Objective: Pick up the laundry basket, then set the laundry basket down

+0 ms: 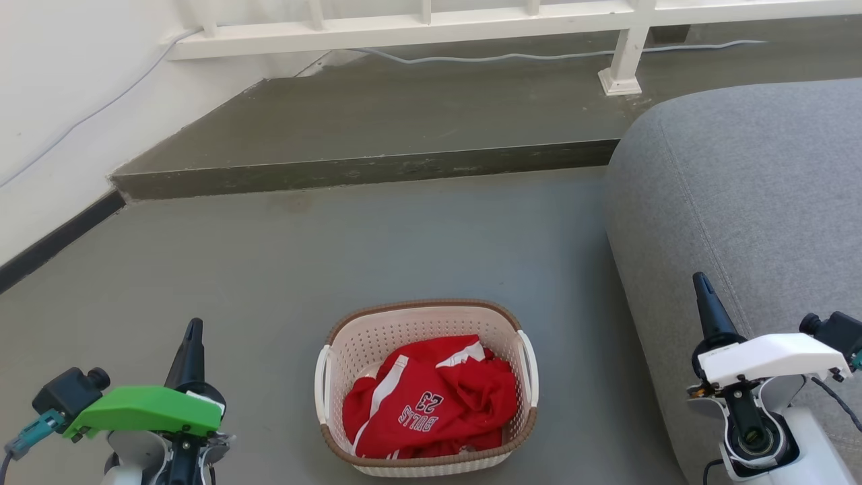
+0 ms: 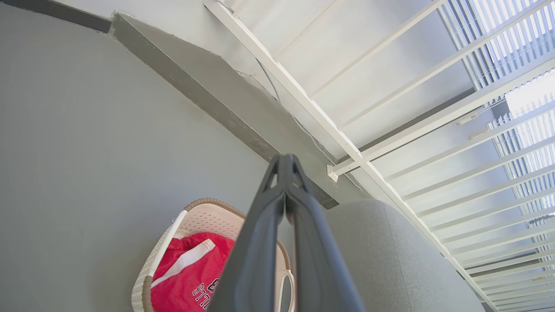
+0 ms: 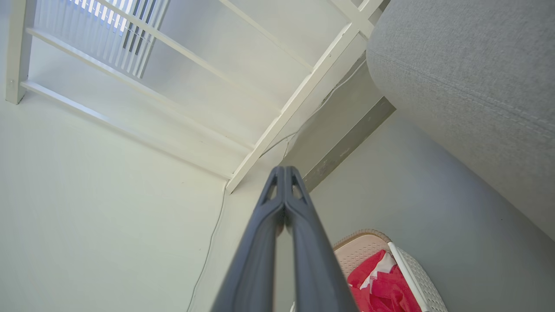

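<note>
The laundry basket (image 1: 417,330) stands on the grey floor at the bottom centre of the head view, cream-white and perforated, with a brown rim, white side handles and a red jersey (image 1: 431,404) inside. My left gripper (image 1: 194,330) is at the lower left, well clear of the basket, fingers pressed together and empty. My right gripper (image 1: 700,279) is at the lower right in front of the sofa, also shut and empty. The left wrist view has the basket (image 2: 208,216) below the shut left gripper (image 2: 286,158). In the right wrist view the basket (image 3: 422,281) lies low, right of the right gripper (image 3: 284,169).
A grey sofa (image 1: 747,202) fills the right side, close to the basket. A raised dark step (image 1: 377,168) runs across behind, with a white railing (image 1: 417,27) and a cable on it. A white wall (image 1: 60,94) borders the left.
</note>
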`<state>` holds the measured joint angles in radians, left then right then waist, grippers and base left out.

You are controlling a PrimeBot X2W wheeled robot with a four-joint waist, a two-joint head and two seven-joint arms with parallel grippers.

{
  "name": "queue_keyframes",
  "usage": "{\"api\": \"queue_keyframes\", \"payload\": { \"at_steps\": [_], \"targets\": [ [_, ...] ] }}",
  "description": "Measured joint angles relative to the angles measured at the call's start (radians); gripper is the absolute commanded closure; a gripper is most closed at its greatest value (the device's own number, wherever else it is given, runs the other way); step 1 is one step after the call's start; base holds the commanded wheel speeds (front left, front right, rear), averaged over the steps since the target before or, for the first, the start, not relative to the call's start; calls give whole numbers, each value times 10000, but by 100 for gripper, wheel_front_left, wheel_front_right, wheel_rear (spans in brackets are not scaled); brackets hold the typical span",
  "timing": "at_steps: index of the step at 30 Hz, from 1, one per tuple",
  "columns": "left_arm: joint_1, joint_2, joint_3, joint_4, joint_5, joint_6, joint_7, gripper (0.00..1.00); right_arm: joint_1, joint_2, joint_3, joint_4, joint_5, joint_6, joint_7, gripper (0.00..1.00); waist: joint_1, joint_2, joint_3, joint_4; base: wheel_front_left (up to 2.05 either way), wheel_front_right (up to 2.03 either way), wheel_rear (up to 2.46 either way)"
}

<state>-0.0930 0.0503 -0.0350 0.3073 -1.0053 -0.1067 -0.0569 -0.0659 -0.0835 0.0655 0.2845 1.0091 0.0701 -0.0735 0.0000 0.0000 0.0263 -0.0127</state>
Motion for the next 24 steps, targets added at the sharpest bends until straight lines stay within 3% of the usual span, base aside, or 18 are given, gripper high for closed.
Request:
{"api": "queue_keyframes", "payload": {
  "at_steps": [24],
  "targets": [
    [0, -38, 579, -153, -2853, -77, 840, 100, -12, 184, -890, 2, 2894, 236, 800, 100, 0, 0, -115, 61, 0, 0, 0]
  ]
}}
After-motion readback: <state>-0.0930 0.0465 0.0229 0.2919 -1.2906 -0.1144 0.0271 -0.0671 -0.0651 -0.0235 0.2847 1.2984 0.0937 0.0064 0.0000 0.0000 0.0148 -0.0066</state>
